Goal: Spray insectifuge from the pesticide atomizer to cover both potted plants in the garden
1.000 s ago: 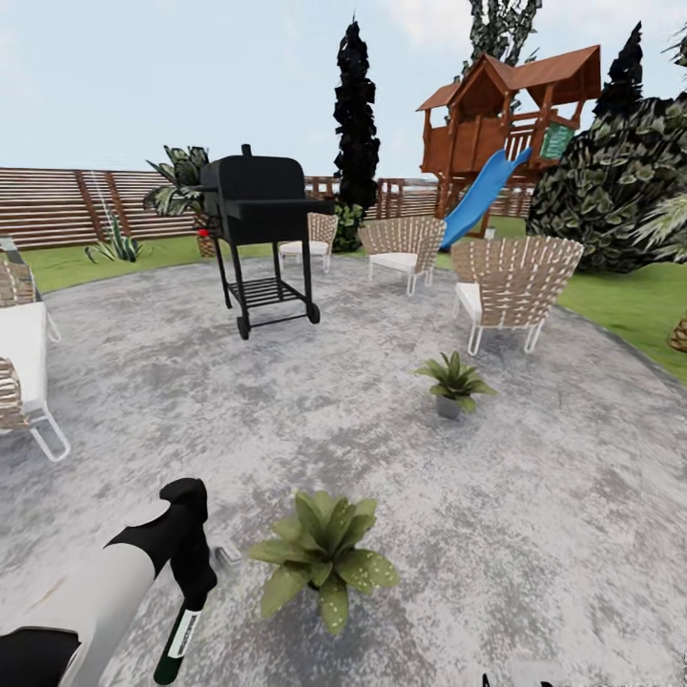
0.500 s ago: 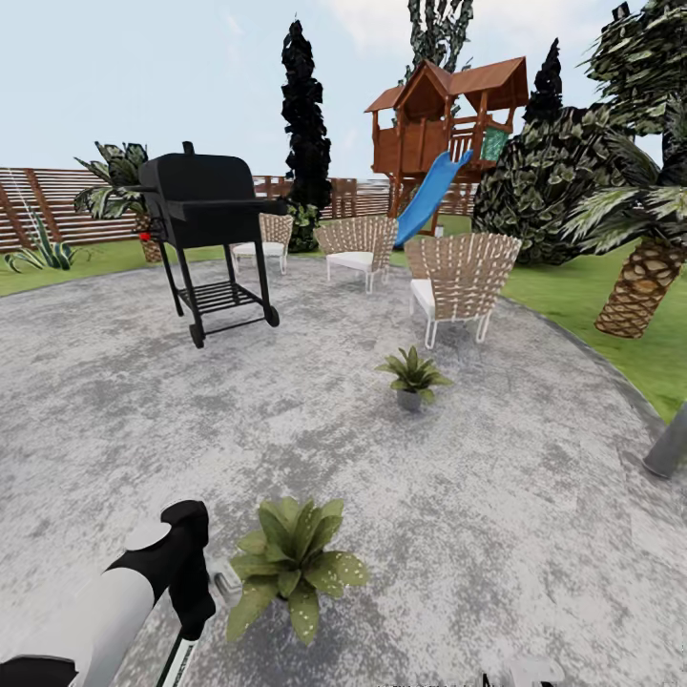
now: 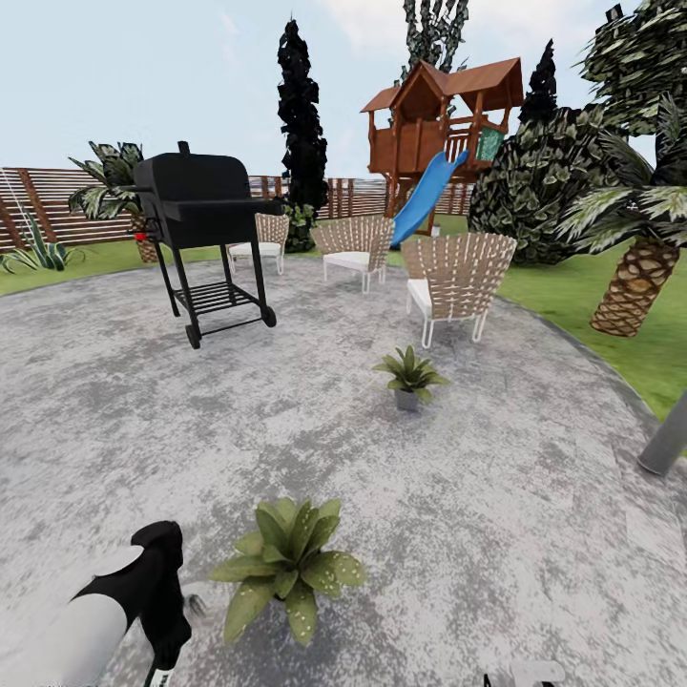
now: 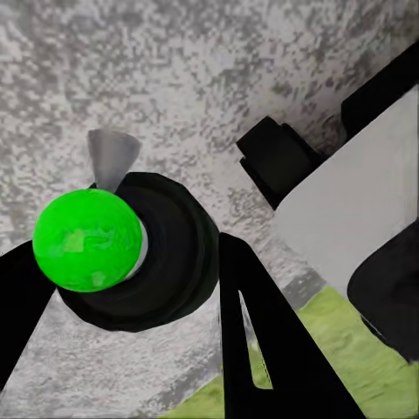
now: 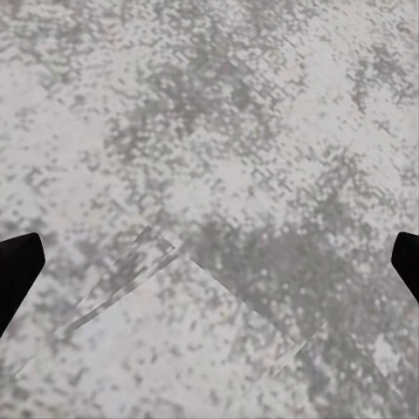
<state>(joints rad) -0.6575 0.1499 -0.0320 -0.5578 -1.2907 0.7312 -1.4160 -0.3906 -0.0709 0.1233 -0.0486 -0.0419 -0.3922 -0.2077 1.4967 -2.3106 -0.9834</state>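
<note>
Lower in the head view than half a second ago sits my left arm, and the whole scene has slid a little to the left, so my head has turned. Nothing on the ground has changed place.

In the left wrist view my left claw is clamped on the pesticide atomizer: I see a dark round body with a bright green ball on its top and a grey cone nozzle, and my black fingers press on both sides. My right claw is spread wide, its 2 black fingertips at the far edges of the view over bare paving.

The near potted plant stands just right of my left arm on the grey paved area. The second potted plant is farther, well apart from the first. I cannot tell if white specks lie on the leaves.

Far left stands a black grill. Behind the far plant are 3 woven chairs. A palm and a grey post are at the right, on the lawn edge.
</note>
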